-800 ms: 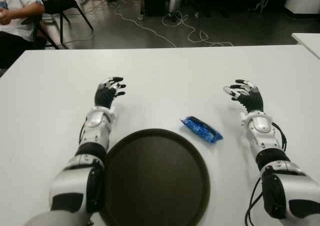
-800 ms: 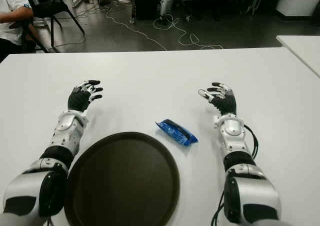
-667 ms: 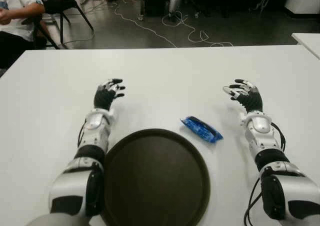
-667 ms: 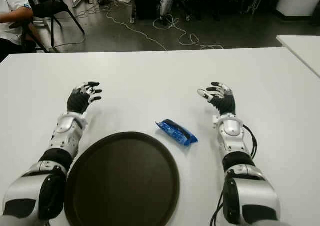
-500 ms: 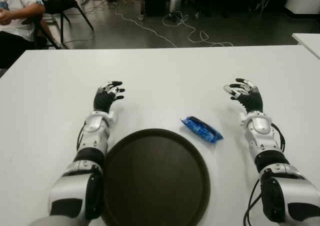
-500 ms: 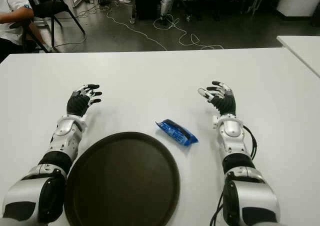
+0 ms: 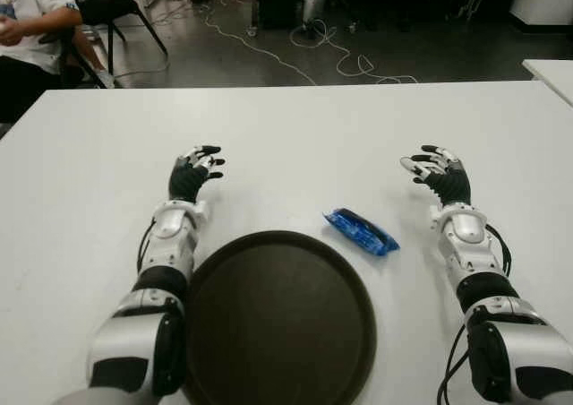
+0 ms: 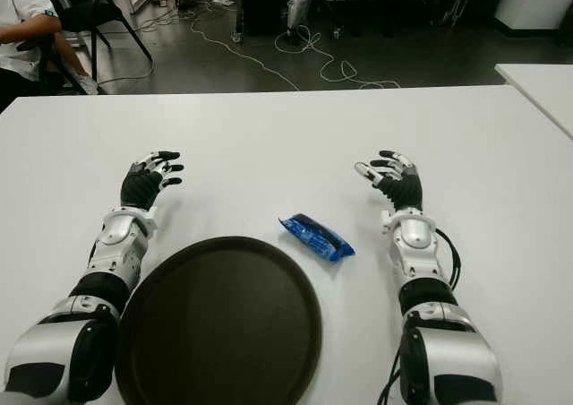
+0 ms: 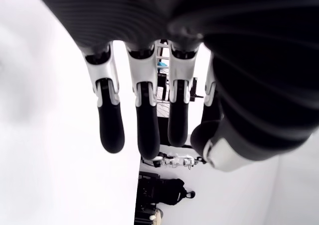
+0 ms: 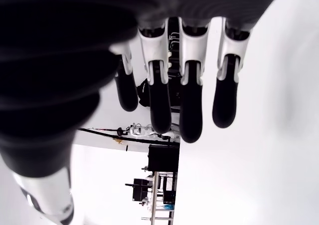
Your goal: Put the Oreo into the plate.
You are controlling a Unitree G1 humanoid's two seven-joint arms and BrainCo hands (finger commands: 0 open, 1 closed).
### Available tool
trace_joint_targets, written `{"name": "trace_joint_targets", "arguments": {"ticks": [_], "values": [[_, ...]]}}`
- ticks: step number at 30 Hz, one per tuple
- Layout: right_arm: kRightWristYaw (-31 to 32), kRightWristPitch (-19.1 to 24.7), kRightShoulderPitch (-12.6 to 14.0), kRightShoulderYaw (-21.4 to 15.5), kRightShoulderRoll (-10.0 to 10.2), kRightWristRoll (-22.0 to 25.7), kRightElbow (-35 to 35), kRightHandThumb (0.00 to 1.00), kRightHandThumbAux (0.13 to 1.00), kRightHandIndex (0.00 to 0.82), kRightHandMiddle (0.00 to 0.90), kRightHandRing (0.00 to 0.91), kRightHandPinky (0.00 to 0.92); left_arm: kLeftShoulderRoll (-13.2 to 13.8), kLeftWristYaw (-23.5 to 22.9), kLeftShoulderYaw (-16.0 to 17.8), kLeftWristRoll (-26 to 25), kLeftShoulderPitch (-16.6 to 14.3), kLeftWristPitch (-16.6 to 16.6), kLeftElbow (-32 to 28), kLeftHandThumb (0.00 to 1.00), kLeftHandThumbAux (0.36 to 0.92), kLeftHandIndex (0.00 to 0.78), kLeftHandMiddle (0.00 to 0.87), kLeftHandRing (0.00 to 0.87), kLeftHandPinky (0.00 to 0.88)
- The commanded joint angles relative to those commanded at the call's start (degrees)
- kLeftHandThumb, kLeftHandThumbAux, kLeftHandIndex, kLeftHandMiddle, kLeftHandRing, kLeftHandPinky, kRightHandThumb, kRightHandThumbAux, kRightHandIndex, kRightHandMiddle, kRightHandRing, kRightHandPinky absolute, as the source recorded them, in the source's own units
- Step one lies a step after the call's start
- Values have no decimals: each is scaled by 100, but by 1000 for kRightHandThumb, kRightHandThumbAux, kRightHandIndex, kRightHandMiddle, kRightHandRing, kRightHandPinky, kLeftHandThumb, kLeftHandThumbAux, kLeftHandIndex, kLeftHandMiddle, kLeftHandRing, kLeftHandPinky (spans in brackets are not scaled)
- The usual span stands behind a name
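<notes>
The Oreo pack (image 7: 361, 231), in a blue wrapper, is lying flat on the white desk (image 7: 295, 136), just beside the far right edge of the plate (image 7: 277, 320) and apart from its rim. The dark round plate is sitting at the near edge of the desk, between the two forearms. The right hand (image 7: 437, 170) is showing to the right of the pack, well apart from it, with fingers (image 10: 191, 113) spread and holding nothing. The left hand (image 7: 193, 173) is showing beyond the plate on its left side, fingers (image 9: 145, 125) likewise loose and empty. A person (image 7: 31, 29) is sitting beyond the far left corner of the desk
</notes>
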Motion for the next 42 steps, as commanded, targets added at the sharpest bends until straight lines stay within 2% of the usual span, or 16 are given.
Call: {"name": "trace_joint_targets", "arguments": {"ticks": [19,31,38,39,42], "values": [[101,-201,-132,73,-98,-8,357,0,775,289,388,427,445,33,-76,14,-2,-79,-192,196,679,718,408,299,348,436],[-367,-853,-115,295,-112,-382,534,0,731,295,379,412,420,160,-239,-158,149,-114,-346,307,675,721,401,287,321,396],[-769,-1116,-101,460,-127,-677,622,0,712,297,380,416,421,227,-310,-311,333,-42,-690,300,671,722,398,280,310,377],[-814,-1135,-100,476,-129,-712,634,0,715,297,380,415,417,237,-314,-333,359,-34,-730,304,520,709,328,278,306,366],[-901,-1187,-100,510,-134,-785,665,0,714,294,375,408,407,257,-315,-378,394,-21,-804,309,328,700,244,276,299,354]]}}
